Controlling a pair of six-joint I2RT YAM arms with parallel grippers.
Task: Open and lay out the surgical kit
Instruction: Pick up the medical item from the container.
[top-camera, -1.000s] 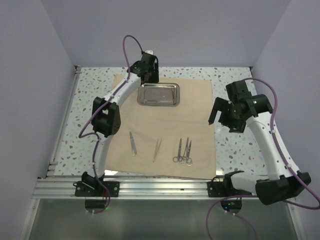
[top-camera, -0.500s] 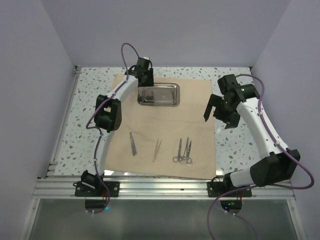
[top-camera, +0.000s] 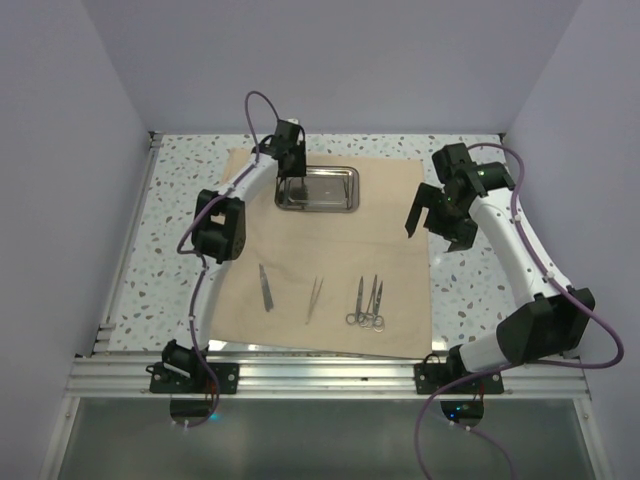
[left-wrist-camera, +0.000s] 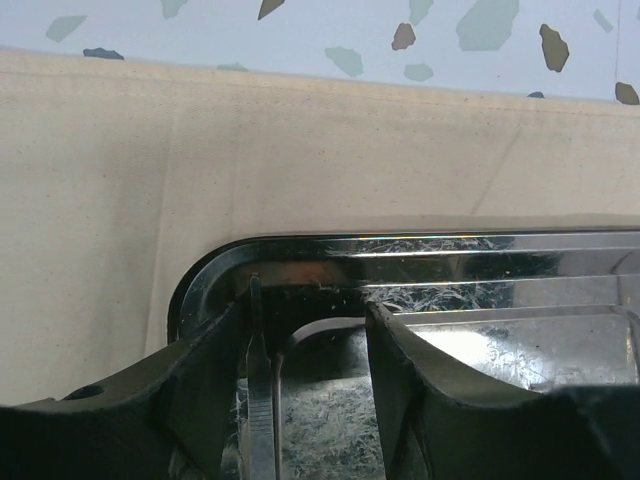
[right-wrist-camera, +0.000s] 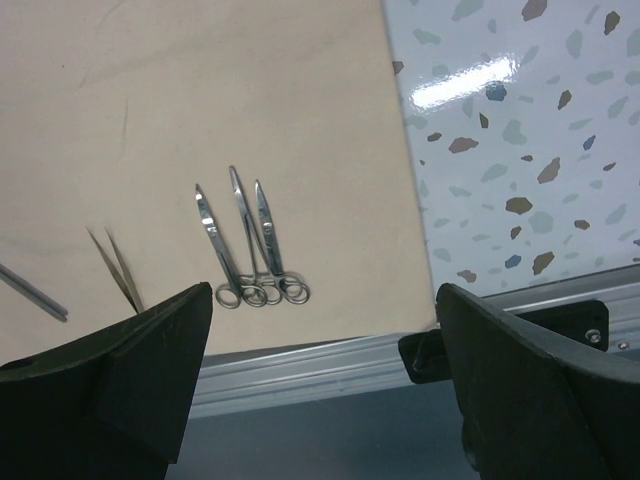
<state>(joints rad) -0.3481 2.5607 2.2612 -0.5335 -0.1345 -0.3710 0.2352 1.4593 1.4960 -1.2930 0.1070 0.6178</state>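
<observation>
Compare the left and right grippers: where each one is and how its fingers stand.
The left gripper sits low at the steel tray's left end; the right gripper hangs high over the cloth's right edge. The left fingers are parted narrowly, the right fingers spread wide. The left faces the tray, the right looks down on the scissors. Shared: both are open, neither visibly gripping anything.

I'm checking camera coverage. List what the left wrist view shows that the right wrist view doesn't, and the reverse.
Left wrist only: a corner of the steel tray, with the left gripper over its end, jaws apart. Right wrist only: the scissors, the tweezers, the metal rail at the table's near edge, and the right gripper spread wide. Both: the tan cloth and the speckled table.
</observation>
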